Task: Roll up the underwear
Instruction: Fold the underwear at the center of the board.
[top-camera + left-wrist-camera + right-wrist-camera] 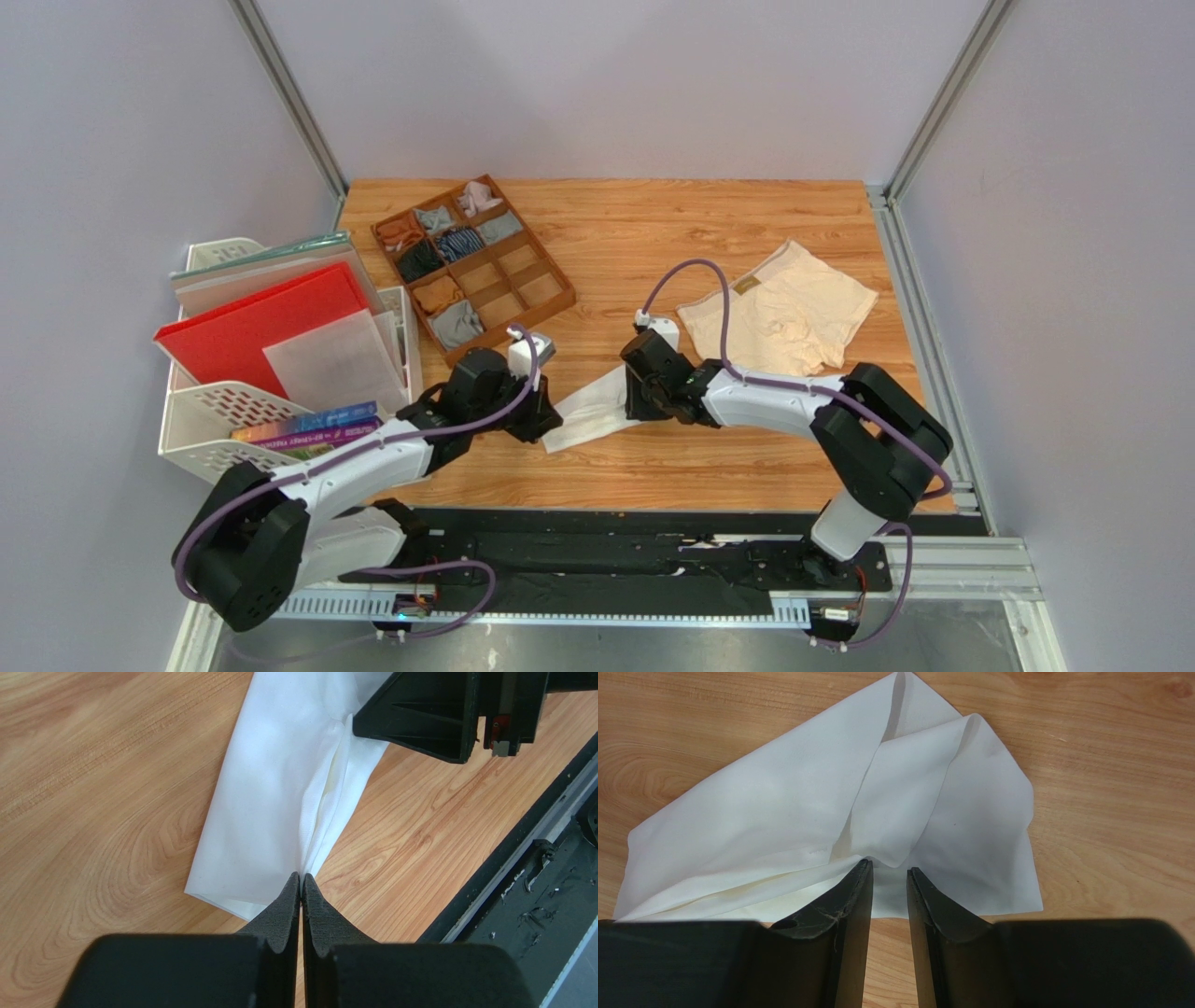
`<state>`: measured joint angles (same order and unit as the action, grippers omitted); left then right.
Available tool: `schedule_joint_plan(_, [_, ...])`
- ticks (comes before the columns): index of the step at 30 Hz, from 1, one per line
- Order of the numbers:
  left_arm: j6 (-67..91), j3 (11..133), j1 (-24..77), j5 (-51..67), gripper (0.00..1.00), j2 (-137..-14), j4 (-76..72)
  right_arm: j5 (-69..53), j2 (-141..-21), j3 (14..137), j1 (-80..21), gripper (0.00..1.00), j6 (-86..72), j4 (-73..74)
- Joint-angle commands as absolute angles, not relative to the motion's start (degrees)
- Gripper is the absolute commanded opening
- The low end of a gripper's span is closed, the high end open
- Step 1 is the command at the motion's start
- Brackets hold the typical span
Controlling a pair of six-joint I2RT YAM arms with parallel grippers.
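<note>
The white underwear [596, 406] lies folded into a long strip on the wooden table, between my two grippers. My left gripper [302, 876] is shut, its tips pinching the strip's near corner where the creases of the white underwear [274, 798] run together. My right gripper [889, 871] stands open at the other end, a raised fold of the white underwear [773, 826] bulging right at its tips; white cloth shows between the fingertips. The cream-beige underwear [781, 308] lies flat at the back right, untouched.
A wooden compartment tray [540, 287] with small rolled garments sits at the back left. A white file rack [211, 420] with a red folder [267, 329] and books stands off the table's left edge. The black rail [631, 539] runs along the near edge.
</note>
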<state>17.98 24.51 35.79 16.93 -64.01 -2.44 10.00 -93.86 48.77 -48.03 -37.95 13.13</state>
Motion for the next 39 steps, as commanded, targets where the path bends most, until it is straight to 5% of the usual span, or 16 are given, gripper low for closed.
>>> schedule_joint_plan(1, [19.77, 23.82, 36.47, 15.74, 0.00, -62.49, -2.55, 11.60, -96.07, 48.52, -47.55, 0.31, -37.27, 15.03])
schedule_joint_plan(14, [21.27, 23.03, 38.23, 13.88, 0.00, -61.70, -1.49, 8.62, -83.15, 48.52, -47.55, 0.37, -32.16, 21.27])
schedule_joint_plan(39, [19.25, 25.66, 43.94, 12.93, 0.00, -65.74, 1.39, 7.91, -90.35, 47.20, -42.98, 0.38, -37.88, 16.61])
